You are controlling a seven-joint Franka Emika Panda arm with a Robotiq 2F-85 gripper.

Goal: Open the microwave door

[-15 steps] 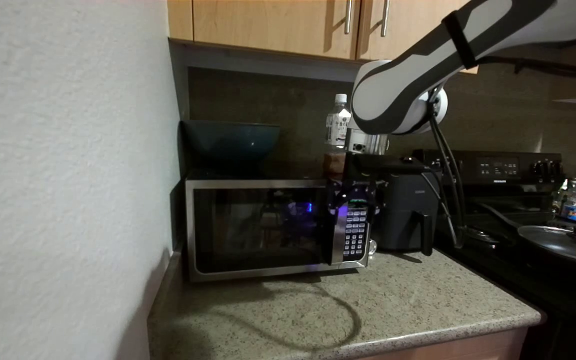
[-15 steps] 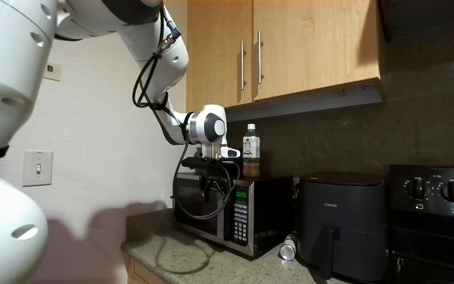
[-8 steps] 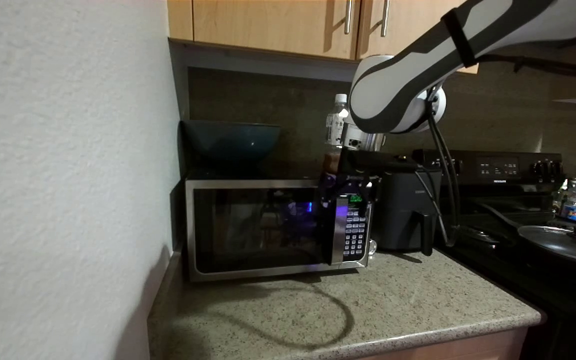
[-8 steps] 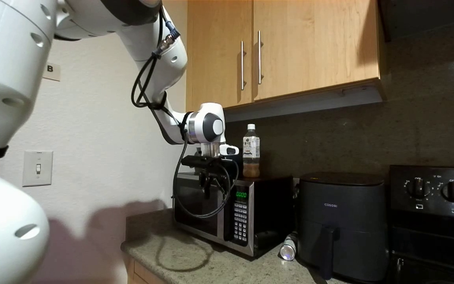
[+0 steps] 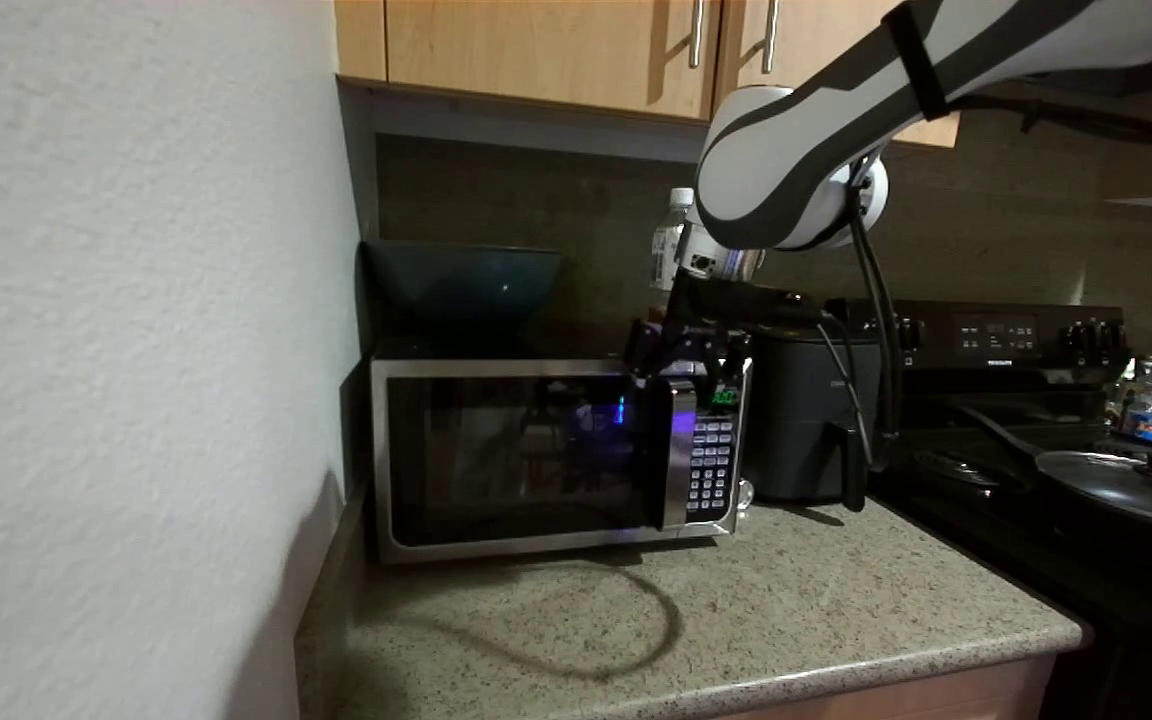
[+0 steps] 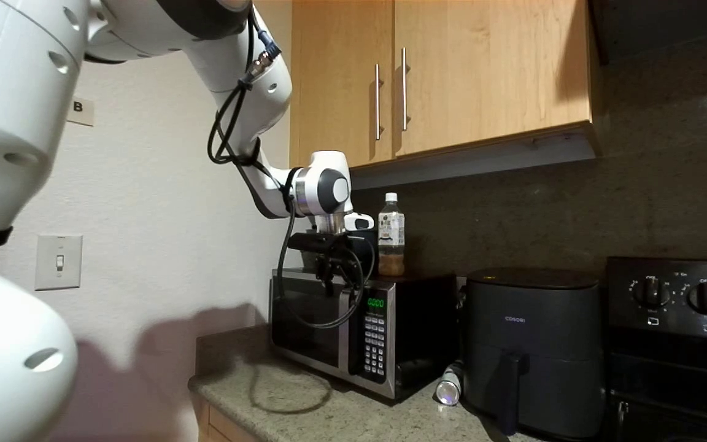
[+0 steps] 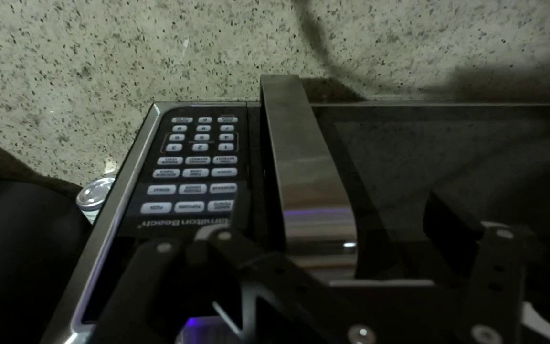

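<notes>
Higher than a second ago, the hand [image 7: 338, 203] is near the top of the silver door handle [image 5: 678, 460], more of whose upper end shows in both exterior views. Its fingers [image 7: 447, 220] stand spread apart, the handle showing between them in the wrist view; whether they touch it, I cannot tell. The microwave door [image 5: 521, 460] remains closed on the Hamilton Beach microwave [image 6: 424, 337], on the speckled counter [image 5: 836, 600].

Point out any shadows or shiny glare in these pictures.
In both exterior views, a looping shadow falls on the speckled countertop; in an exterior view, a blue glint shows in the microwave door; in the wrist view, a purple streak crosses the shiny door handle.
</notes>
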